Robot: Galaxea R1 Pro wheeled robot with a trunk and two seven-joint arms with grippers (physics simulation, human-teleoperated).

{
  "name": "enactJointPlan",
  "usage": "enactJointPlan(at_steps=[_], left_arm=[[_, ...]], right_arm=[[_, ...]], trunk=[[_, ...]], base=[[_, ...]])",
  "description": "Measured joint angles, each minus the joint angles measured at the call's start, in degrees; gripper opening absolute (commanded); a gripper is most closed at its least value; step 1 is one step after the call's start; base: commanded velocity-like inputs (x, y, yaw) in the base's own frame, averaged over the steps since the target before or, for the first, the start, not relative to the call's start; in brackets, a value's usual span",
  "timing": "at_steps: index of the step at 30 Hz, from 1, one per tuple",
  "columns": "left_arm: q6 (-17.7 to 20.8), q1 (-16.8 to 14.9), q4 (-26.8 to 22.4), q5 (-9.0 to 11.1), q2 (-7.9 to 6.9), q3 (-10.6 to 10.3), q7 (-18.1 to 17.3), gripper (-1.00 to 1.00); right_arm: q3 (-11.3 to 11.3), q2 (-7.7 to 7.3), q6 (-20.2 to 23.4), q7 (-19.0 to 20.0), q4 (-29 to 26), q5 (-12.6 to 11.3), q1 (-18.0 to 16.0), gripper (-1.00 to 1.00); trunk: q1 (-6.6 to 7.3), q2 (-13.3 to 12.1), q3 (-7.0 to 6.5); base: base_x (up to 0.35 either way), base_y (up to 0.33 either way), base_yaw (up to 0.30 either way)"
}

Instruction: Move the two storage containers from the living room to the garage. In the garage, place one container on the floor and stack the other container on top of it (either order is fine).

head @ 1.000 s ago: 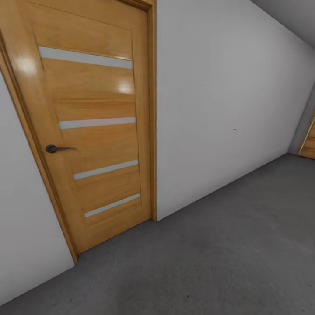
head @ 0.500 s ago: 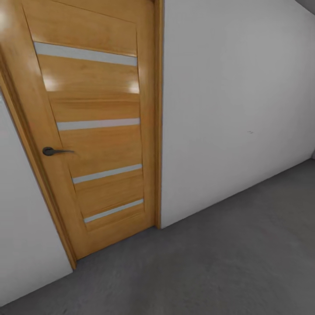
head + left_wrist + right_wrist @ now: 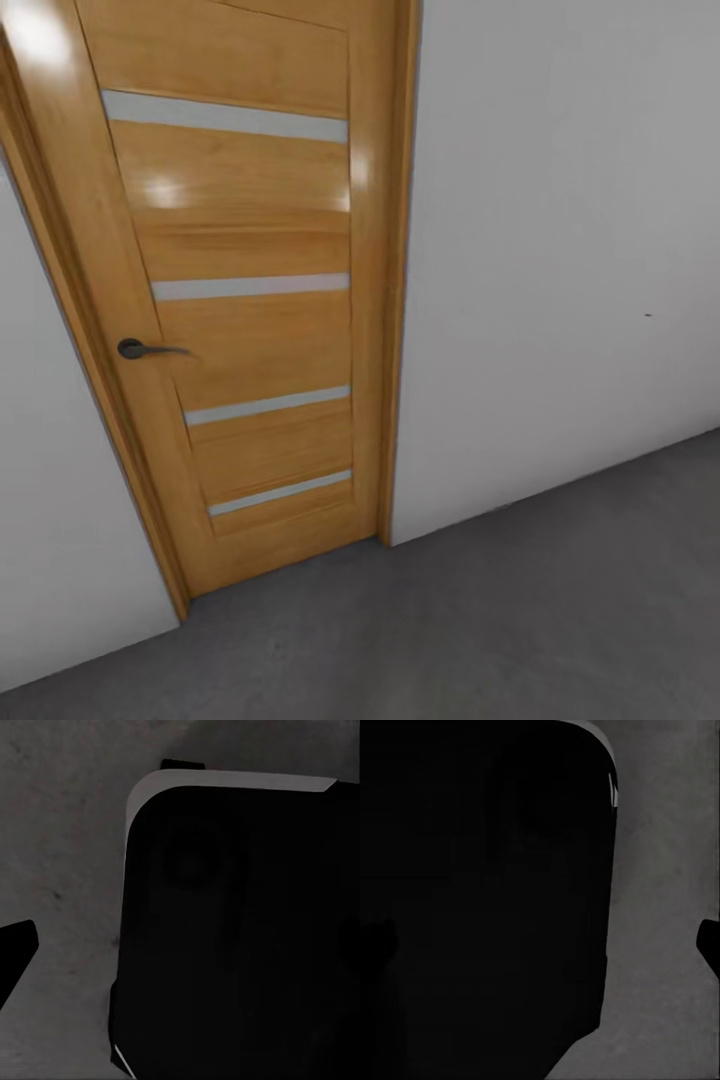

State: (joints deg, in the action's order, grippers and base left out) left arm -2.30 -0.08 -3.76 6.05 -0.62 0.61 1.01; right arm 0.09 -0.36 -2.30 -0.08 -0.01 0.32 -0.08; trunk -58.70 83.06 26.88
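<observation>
The storage containers are out of view. In the left wrist view, one dark fingertip (image 3: 15,952) of my left gripper (image 3: 180,952) sits at the picture's edge, over rough dark grey concrete floor (image 3: 67,832). The right gripper (image 3: 544,941) shows a dark fingertip (image 3: 710,941) at the opposite edge, above the same floor (image 3: 660,870). Both grippers stand open with nothing between their fingers. A black rounded part of the robot's own body (image 3: 240,930) lies behind them.
A closed orange wooden door (image 3: 240,300) with pale horizontal stripes and a dark lever handle (image 3: 135,349) stands close ahead at the left. Plain pale wall (image 3: 560,250) runs to its right. Dark grey concrete floor (image 3: 500,620) stretches along the wall.
The whole head view has shifted: the door now sits further right and closer, and the far corner with a second door has left the picture. The camera moved, not the things.
</observation>
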Motion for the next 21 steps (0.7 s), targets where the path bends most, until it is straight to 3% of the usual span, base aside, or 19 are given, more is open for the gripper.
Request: enactJointPlan(at_steps=[21], left_arm=[[-0.2, 0.0, -0.1, 0.6, -0.09, 0.0, 0.0, 1.0]], right_arm=[[0.0, -0.07, 0.0, 0.0, 0.0, 0.0, 0.0, 1.0]], trunk=[[-0.01, 0.0, 0.0]], base=[[0.26, -0.169, 0.27]])
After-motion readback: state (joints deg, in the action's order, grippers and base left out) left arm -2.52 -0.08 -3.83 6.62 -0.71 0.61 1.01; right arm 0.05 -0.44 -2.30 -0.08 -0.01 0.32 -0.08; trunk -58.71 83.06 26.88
